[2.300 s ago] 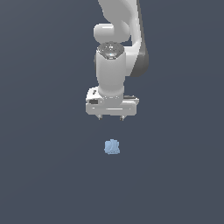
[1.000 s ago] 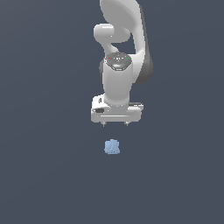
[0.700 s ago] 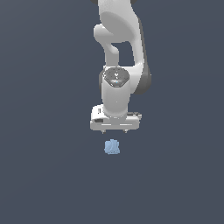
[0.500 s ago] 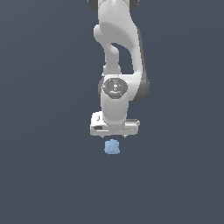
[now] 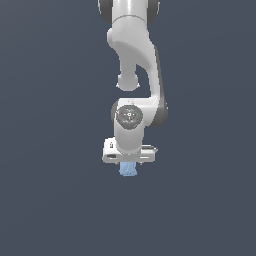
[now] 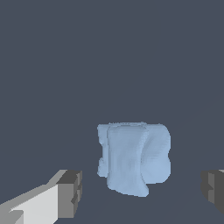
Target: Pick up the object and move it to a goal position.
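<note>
Light-blue object (image 6: 133, 157) between parted pincer (image 6: 142, 194) fingers, untouched

Glossy white arm (image 5: 134, 55), grey-tipped fingers (image 6: 70, 194)

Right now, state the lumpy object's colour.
Light blue; the lumpy object shows best in the wrist view.

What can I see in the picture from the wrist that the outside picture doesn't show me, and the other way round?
Only the wrist view shows the dark fingertips standing apart on either side of the light-blue object, with clear gaps, touching nothing. Only the exterior view shows the whole white arm reaching down and the gripper body, which hides the object's top. Both show the lumpy blue object on a plain dark grey floor.
</note>
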`<state>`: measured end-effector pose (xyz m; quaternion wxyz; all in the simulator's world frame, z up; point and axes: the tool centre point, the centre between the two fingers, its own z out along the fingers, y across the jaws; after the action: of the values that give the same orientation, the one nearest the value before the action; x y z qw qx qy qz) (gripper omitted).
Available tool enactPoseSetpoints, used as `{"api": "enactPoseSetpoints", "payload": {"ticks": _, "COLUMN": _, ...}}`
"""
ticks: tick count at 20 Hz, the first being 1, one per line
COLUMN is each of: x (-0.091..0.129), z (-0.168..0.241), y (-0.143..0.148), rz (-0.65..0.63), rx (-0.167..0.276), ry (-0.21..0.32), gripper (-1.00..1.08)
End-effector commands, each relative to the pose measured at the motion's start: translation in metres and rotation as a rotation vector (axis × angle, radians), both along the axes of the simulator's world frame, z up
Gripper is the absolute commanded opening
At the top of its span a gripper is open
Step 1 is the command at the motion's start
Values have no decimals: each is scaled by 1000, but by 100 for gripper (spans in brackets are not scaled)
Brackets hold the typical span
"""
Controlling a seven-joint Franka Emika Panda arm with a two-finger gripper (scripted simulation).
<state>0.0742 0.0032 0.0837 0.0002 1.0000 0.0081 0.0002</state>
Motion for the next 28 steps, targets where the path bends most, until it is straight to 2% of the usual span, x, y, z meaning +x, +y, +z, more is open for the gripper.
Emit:
{"api": "enactPoseSetpoints", "payload": {"ticks": 1, "x": 2, "z": -3, "y": 0, "rz": 0, "rx": 0, "ry": 0, "gripper": 100}}
{"api": "enactPoseSetpoints", "payload": {"ticks": 6, "x": 1, "z": -6, "y": 0, "rz": 0, "rx": 0, "ry": 1, "gripper": 100}}
{"api": "enactPoseSetpoints", "payload": {"ticks": 15, "x": 0, "z": -47, "y": 0, "rz": 0, "rx": 0, "ry": 1, "gripper": 100}}
{"api": "enactPoseSetpoints", "payload": {"ticks": 21, "x": 2, "z": -53, "y": 0, "rz": 0, "rx": 0, "ry": 1, "gripper": 100}}
{"api": "enactPoseSetpoints", "payload": {"ticks": 22, "x": 2, "z": -53, "y": 0, "rz": 0, "rx": 0, "ry": 1, "gripper": -100}}
{"api": "enactPoseSetpoints", "payload": {"ticks": 28, "x": 2, "z": -53, "y": 0, "rz": 0, "rx": 0, "ry": 1, "gripper": -100}}
